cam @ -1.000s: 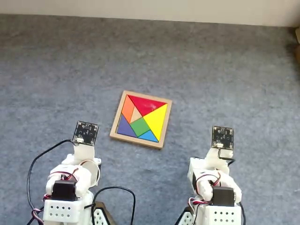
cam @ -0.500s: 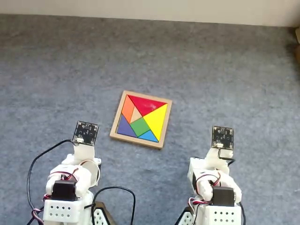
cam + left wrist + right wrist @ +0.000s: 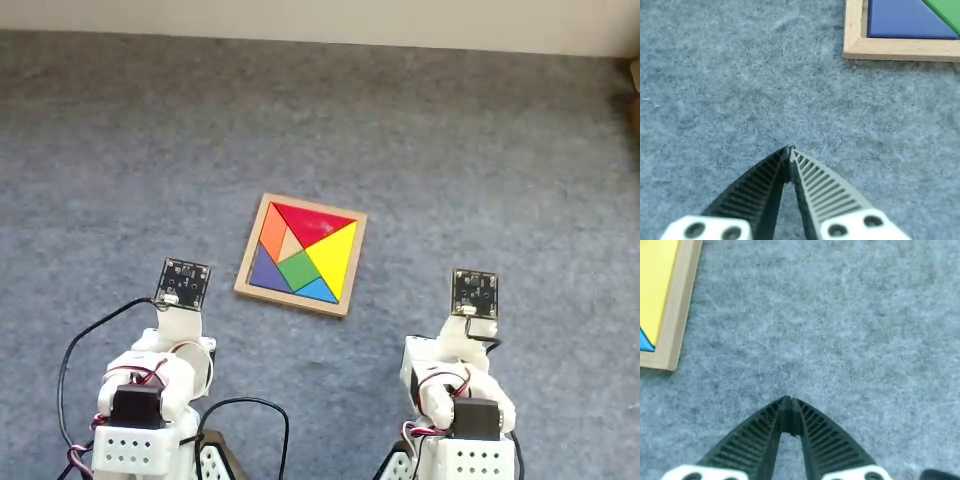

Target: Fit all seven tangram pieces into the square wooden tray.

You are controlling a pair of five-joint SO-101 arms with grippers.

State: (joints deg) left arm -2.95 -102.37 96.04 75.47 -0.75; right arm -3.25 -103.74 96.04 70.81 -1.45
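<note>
- High view: square wooden tray (image 3: 290, 301) lies ahead of both arms with seven tangram pieces (image 3: 305, 250) seated inside; nothing has shifted over the last second.
- Left gripper (image 3: 790, 150) and right gripper (image 3: 789, 402) are pinched closed and empty; the task looks finished.

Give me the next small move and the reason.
Probably none: leave both arms parked. All seven pieces appear to fill the tray with no gap. The left hand and right hand sit shut over bare carpet, apart from the tray, holding nothing.
</note>
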